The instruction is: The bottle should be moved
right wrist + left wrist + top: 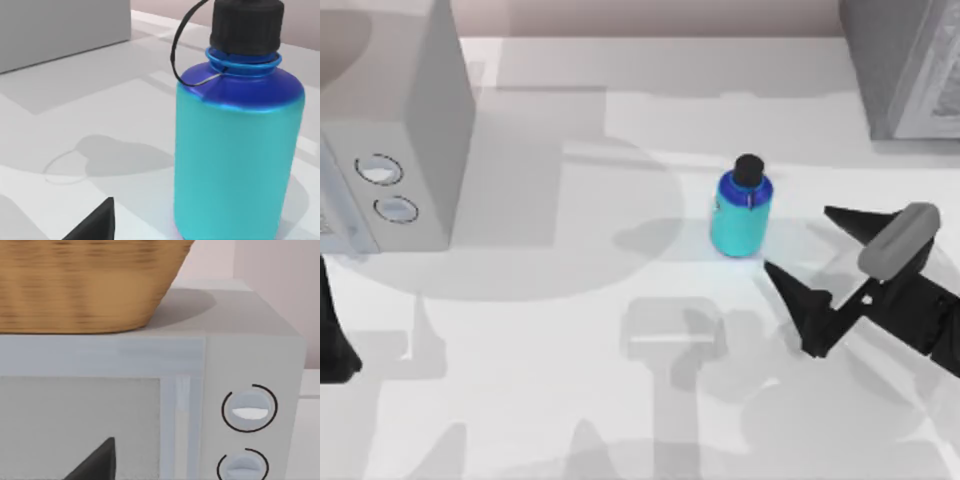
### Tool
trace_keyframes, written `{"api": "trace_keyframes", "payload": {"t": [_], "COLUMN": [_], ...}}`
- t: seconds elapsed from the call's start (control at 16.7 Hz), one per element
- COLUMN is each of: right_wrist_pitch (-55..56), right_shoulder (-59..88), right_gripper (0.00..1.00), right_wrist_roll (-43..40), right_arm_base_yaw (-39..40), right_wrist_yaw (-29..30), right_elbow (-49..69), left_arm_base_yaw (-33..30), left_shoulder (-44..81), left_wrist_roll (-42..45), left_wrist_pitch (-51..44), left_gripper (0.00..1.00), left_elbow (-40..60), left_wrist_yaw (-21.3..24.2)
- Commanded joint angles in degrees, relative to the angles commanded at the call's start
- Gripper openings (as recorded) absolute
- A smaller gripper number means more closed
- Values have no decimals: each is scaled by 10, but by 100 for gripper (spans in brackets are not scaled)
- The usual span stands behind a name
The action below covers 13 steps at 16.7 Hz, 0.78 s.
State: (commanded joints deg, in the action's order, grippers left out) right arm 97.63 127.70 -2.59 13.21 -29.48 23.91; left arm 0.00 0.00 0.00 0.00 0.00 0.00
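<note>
The bottle (740, 215) stands upright on the white table, right of centre, with a turquoise body, a blue shoulder and a black cap. My right gripper (799, 240) is open just to its right, low over the table, and both dark fingers point left toward the bottle without touching it. The right wrist view has the bottle (235, 150) close ahead and one fingertip (95, 222) at the frame's edge. My left arm (335, 340) is parked at the table's left edge, facing the microwave.
A grey microwave (390, 150) with two round knobs stands at the back left. The left wrist view shows a wicker basket (85, 285) on top of the microwave (150, 390). Another grey box (910, 60) stands at the back right.
</note>
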Motion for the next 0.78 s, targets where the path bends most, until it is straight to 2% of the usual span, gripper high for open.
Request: {"api": "trace_keyframes", "payload": {"t": [0.48,0.78], "right_wrist_pitch": [-122,-143], "right_shoulder": [52,59], "right_gripper": [100,100], "right_wrist_roll": [8,9], "right_arm_base_yaw": [71,84], "right_wrist_yaw": [69,82], "right_elbow": [179,205], "left_arm_base_yaw": [0,0], "left_shoulder": [0,0], "left_wrist_roll": [0,0], "left_wrist_pitch": [0,0], "left_gripper": [100,100], "left_elbow": [0,0], "left_wrist_yaw": [0,0]}}
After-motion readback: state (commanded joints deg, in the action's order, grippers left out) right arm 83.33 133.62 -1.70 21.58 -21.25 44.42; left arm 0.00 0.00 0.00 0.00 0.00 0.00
